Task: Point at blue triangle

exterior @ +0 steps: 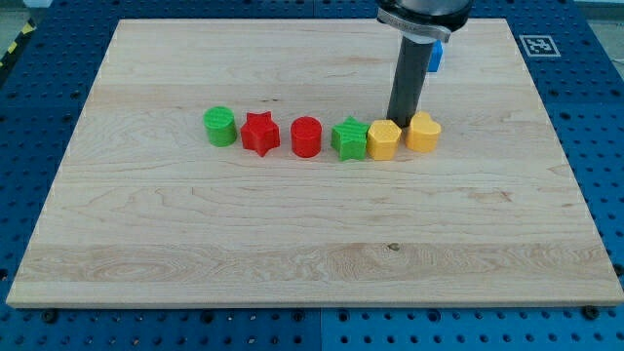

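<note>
A blue block (438, 56) shows as a small piece at the view's top right, mostly hidden behind the rod and its mount; its shape cannot be made out. My tip (401, 121) rests on the board just behind the gap between the yellow hexagon (384, 139) and the yellow heart (423, 132), touching or nearly touching both. The blue block lies above and slightly right of the tip.
A row of blocks runs across the board's middle: green cylinder (220, 127), red star (259, 133), red cylinder (306, 136), green star (349, 138), then the two yellow blocks. The wooden board (312, 244) lies on a blue perforated table. A tag marker (538, 45) sits at top right.
</note>
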Robot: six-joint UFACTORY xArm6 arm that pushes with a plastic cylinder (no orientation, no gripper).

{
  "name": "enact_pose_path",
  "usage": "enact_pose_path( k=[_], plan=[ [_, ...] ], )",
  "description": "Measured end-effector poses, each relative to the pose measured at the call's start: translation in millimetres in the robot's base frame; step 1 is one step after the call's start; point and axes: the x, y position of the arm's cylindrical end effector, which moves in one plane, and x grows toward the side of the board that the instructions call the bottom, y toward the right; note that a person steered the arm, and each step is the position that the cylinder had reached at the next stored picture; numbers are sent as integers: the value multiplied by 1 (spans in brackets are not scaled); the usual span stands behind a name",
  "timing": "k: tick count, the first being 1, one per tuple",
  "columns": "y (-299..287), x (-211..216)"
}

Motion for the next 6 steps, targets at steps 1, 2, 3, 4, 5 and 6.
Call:
enact_pose_path(
  k=[1,2,3,4,5,6],
  plan=[
    [0,0],
    [-16,-18],
    [-46,-76],
    [-39,-161],
    [21,-207],
    [48,-207]
  ],
)
